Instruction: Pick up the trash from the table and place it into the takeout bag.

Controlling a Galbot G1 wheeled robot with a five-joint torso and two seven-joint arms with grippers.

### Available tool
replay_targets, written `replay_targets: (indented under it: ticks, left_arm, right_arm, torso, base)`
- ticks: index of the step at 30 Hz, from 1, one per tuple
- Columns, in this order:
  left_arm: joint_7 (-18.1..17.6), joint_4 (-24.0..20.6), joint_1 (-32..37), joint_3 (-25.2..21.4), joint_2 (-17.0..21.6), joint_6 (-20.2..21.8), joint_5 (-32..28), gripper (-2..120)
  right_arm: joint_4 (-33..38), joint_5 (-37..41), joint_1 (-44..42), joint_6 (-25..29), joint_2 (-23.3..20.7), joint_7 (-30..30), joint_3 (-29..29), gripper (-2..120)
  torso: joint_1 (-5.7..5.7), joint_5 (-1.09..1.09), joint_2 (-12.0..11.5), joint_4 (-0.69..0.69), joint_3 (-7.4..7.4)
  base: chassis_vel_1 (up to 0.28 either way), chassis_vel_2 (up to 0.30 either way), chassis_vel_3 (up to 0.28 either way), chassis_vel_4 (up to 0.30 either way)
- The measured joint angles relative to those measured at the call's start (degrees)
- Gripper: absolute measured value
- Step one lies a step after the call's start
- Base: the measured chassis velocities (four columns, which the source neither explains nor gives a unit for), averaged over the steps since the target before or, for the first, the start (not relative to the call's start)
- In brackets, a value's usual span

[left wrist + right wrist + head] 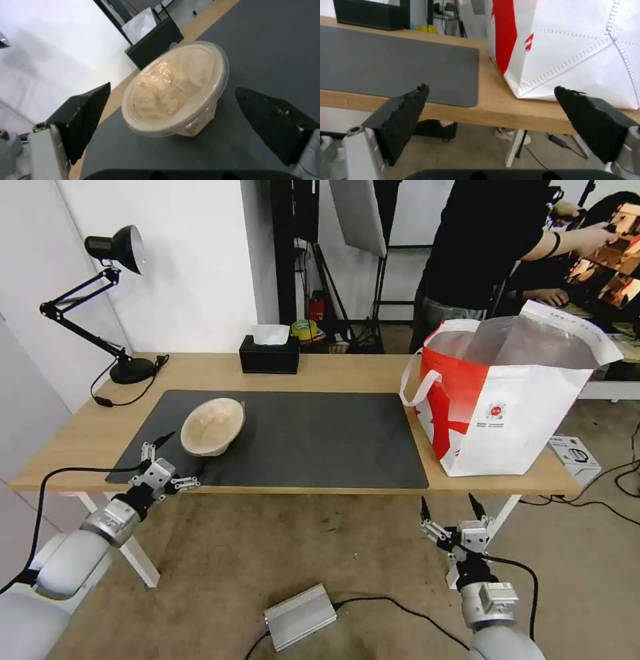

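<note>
A tan pulp bowl (212,425) under a clear lid stands upright on the left part of the dark grey mat (313,440) on the table (80,440). My left gripper (181,460) hovers at the mat's front left corner, just short of the bowl, open. In the left wrist view the bowl (186,75) sits ahead between the spread fingers (90,107), untouched. The red-and-white takeout bag (500,400) stands open at the table's right end. Below the table's front edge, near the bag, my right gripper (448,503) is open and holds nothing. The right wrist view shows the bag (573,50) close ahead.
A black tissue box (269,355) stands at the back edge and a black desk lamp (123,313) at the back left corner. On the floor lie a silver box (300,617) with cables and a small carton (573,453) beside the bag's end.
</note>
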Motion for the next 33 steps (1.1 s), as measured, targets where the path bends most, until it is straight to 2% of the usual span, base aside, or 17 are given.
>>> replay_targets:
  ticks: [33]
  left_arm:
    - [0.7,4.8,-6.0,5.3,0.7,0.0,0.0,100]
  right_arm:
    - [0.2,-0.5,0.1,0.0,1.2,0.0,-0.1,97]
  torso:
    - [0.0,0.0,0.0,0.0,0.0]
  base:
    - [0.0,0.0,0.0,0.0]
